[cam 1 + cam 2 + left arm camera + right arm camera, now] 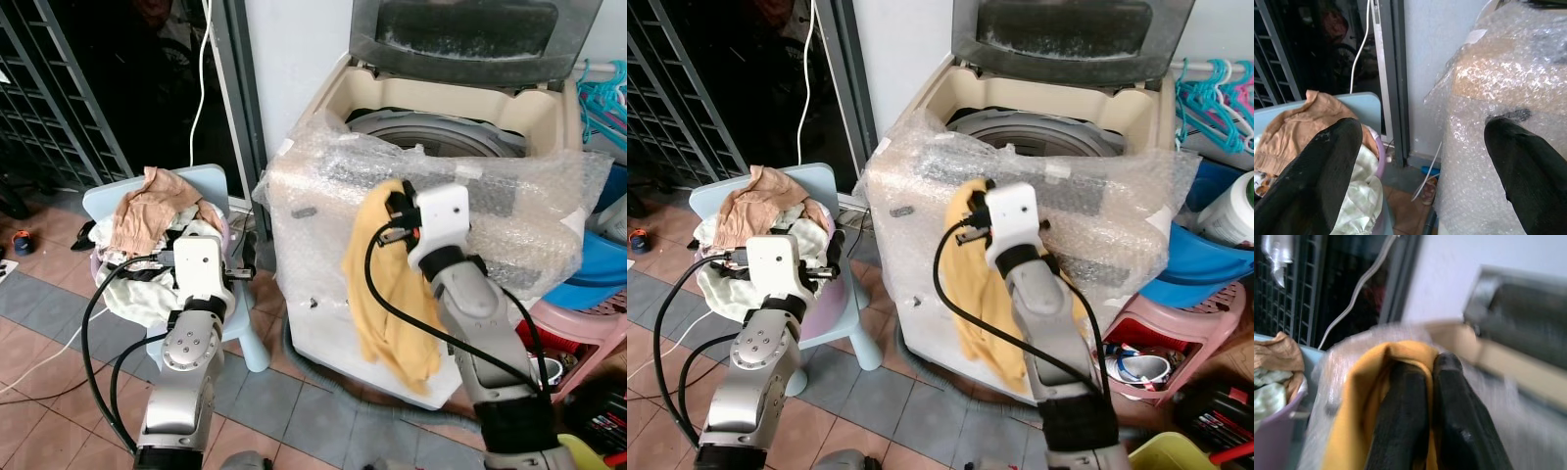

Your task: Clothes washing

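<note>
Tiled floor (59, 323) ran beneath a top-loading washing machine (431, 127) with its lid raised and its front wrapped in bubble wrap (529, 196); in the left eye view my right end effector (392, 217) held a yellow garment (387, 294) against that wrapped front, below the rim of the drum. My left end effector (235, 269) waited beside the laundry basket (108, 259), heaped with clothes on a pale blue chair (211, 181).

From the right eye view, the yellow garment hung long and low, well short of the opening.

Through the left wrist view, my left fingers (1312, 181) stood wide apart, released and empty, with the basket's clothes to one side and the bubble wrap to the other.

Blurred, the right wrist view showed my right fingers (1400, 421) clenched on a fold of the yellow cloth.

I judged the risks thus: the trailing hem could catch on the loose wrap or the rim as I lifted, dragging the cloth from a thin pinch; a low release would drop it outside the drum.
</note>
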### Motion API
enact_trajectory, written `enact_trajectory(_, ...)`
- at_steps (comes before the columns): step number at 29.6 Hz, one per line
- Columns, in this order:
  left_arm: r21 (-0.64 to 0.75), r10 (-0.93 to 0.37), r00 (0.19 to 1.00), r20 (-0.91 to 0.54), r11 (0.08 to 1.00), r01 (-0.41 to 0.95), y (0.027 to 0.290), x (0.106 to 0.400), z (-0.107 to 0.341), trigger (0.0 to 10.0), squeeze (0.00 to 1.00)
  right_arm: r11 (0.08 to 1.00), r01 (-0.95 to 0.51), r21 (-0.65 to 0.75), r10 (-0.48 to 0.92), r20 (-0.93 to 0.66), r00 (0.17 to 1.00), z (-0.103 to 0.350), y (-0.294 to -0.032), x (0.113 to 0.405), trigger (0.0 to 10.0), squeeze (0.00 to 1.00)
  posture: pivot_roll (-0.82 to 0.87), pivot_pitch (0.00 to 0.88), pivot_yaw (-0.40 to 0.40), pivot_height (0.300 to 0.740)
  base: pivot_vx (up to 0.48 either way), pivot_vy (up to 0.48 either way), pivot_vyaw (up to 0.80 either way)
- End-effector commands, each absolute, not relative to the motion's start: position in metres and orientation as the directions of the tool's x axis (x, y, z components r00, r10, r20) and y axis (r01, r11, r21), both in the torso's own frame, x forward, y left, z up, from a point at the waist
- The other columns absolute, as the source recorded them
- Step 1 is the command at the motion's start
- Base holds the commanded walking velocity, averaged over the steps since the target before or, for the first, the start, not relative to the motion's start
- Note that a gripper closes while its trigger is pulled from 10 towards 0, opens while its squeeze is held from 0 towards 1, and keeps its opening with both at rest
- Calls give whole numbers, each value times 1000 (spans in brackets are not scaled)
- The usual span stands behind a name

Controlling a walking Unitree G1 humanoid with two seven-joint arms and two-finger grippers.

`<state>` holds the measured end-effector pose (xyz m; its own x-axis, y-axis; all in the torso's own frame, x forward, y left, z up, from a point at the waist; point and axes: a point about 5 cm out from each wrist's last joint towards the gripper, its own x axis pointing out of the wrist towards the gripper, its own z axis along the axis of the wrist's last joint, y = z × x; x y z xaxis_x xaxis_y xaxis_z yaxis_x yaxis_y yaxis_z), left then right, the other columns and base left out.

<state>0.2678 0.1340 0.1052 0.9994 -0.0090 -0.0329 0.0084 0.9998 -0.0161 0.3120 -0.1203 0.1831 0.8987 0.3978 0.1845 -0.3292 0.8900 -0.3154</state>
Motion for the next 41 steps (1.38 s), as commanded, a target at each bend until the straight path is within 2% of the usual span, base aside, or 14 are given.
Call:
enact_trajectory(1,-15,-15,999,-31,1000,15,134,269,106,10000,0,879,-360,-313,440,245,864,201,-112,319,10000,0,-60,0,40,740,0,0,0)
enact_trajectory(5,-20,-17,999,-30,1000,17,134,270,107,10000,0,848,-375,-376,495,305,814,229,-99,336,10000,0,-66,0,53,740,130,0,0)
enact_trajectory(12,-27,-32,999,-23,999,31,131,274,108,10000,0,850,-347,-396,492,363,791,266,-87,365,10000,0,-66,0,54,740,276,0,0)
enact_trajectory(16,-31,-38,999,-17,999,37,127,274,109,10000,0,923,-208,-324,338,422,841,312,-103,393,10000,0,-58,0,51,740,301,0,0)
enact_trajectory(17,-32,-36,999,-16,999,36,128,274,109,10000,0,949,-134,-287,259,457,851,329,-115,398,10000,0,-56,0,49,740,311,0,0)
enact_trajectory(18,-33,-34,999,-17,999,33,128,273,109,10000,0,977,-26,-214,135,515,846,353,-134,402,10000,0,-53,0,42,740,311,0,0)
enact_trajectory(19,-33,-34,999,-17,999,33,128,273,109,10000,0,977,-26,-214,135,515,846,353,-134,402,10000,0,-53,0,42,740,311,0,0)
enact_trajectory(21,-35,-27,999,-17,999,26,130,273,109,10000,0,984,119,-129,-19,595,804,382,-162,400,10000,0,-52,0,39,740,311,0,0)
enact_trajectory(23,-37,-22,1000,-18,999,21,130,272,108,10000,0,983,147,-112,-47,618,784,390,-169,399,10000,0,-53,0,36,740,309,0,0)
enact_trajectory(26,-36,-21,1000,-21,999,20,130,272,107,10000,0,984,123,-133,-24,574,818,374,-167,404,10000,0,-54,0,34,740,305,0,0)
enact_trajectory(27,-37,-23,1000,-21,999,22,129,272,108,10000,0,981,73,-177,21,480,877,337,-160,411,10000,0,-50,0,34,740,292,0,0)
enact_trajectory(32,-35,-29,999,-21,999,29,129,271,109,10000,0,979,-43,-201,90,231,969,255,-148,411,10000,0,-50,0,45,740,293,0,0)
enact_trajectory(36,-32,-35,999,-28,999,34,131,271,108,10000,0,976,-99,-196,108,35,994,196,-149,399,10000,0,-58,0,51,740,310,0,0)
enact_trajectory(41,-26,-45,999,-27,999,44,130,272,108,10000,0,974,-119,-192,118,-17,993,170,-159,383,10000,0,-64,0,55,740,319,0,0)
